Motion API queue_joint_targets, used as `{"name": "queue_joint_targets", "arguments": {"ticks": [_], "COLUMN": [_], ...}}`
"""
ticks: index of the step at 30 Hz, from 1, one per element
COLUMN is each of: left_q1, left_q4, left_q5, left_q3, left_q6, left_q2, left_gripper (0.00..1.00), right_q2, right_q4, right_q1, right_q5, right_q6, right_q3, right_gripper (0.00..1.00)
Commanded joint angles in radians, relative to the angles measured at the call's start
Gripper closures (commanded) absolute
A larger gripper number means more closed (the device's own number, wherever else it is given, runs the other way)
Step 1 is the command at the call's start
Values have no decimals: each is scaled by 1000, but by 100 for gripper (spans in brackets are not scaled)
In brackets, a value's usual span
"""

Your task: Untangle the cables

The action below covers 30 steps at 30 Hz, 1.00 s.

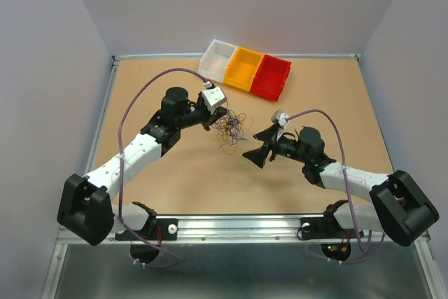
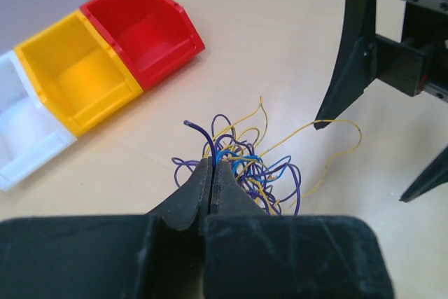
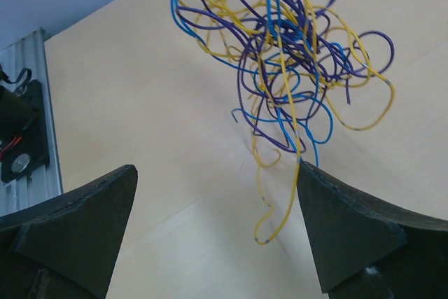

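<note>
The cables are a small tangle (image 1: 232, 128) of thin blue, purple and yellow wires near the table's middle. My left gripper (image 1: 214, 118) is at the tangle's left edge. In the left wrist view, my left gripper (image 2: 212, 164) is shut on strands of the tangle (image 2: 260, 173), and a purple wire end sticks up from its tips. My right gripper (image 1: 255, 155) is open, just right of and nearer than the tangle. In the right wrist view, my right gripper (image 3: 217, 166) holds nothing. The tangle (image 3: 287, 47) is ahead of it, and a loose yellow strand (image 3: 278, 208) lies beside its right finger (image 3: 343, 229).
Three bins stand in a row at the back: white (image 1: 217, 57), yellow (image 1: 243, 68) and red (image 1: 272, 77). They also show in the left wrist view, red (image 2: 168, 26), yellow (image 2: 105, 96) and white (image 2: 35, 148). A metal rail (image 1: 231, 227) runs along the near edge.
</note>
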State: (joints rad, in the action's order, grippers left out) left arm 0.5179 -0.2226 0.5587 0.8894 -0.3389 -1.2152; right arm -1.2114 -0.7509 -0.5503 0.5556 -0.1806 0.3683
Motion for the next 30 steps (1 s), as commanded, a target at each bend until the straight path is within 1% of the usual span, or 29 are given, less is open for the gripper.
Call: {"name": "queue_joint_targets", "arguments": {"ticks": [1, 4, 8, 10, 12, 16, 17, 19, 23, 24, 27, 29, 30], "left_q1": [10, 21, 51, 77, 90, 100, 99, 100, 103, 103, 105, 105, 103], "left_q4": [-67, -58, -12, 3, 20, 43, 46, 49, 52, 54, 52, 52, 52], "left_q5": [-25, 0, 55, 60, 61, 66, 69, 79, 86, 84, 84, 87, 89], "left_q3": [25, 26, 22, 17, 14, 20, 22, 23, 19, 19, 19, 19, 19], "left_q6": [12, -8, -75, -103, -127, -140, -140, -141, -141, -140, -138, -138, -140], "left_q2": [-58, -82, -92, -90, -90, -93, -95, -89, -76, -73, -73, -73, -73], "left_gripper": [100, 100, 100, 100, 100, 100, 100, 100, 100, 100, 100, 100, 100], "right_q2": [-51, -108, -143, -149, -154, -158, -158, -180, -238, -258, -284, -303, -309], "right_q4": [-53, -57, -65, -64, -62, -64, -64, -61, -62, -64, -67, -70, -74], "right_q1": [-2, -2, -2, -3, -2, -2, -2, -2, -2, -2, -11, -19, -22], "right_q5": [78, 26, -143, -178, -218, -286, -290, -278, -172, -117, -39, -37, -33], "right_q6": [-14, -31, -57, -51, -45, -20, -19, -14, 4, 9, 33, 47, 52], "right_q3": [30, 67, 109, 115, 123, 149, 156, 176, 222, 237, 254, 267, 268], "right_gripper": [0, 0, 0, 0, 2, 15, 16, 21, 28, 28, 27, 26, 27]}}
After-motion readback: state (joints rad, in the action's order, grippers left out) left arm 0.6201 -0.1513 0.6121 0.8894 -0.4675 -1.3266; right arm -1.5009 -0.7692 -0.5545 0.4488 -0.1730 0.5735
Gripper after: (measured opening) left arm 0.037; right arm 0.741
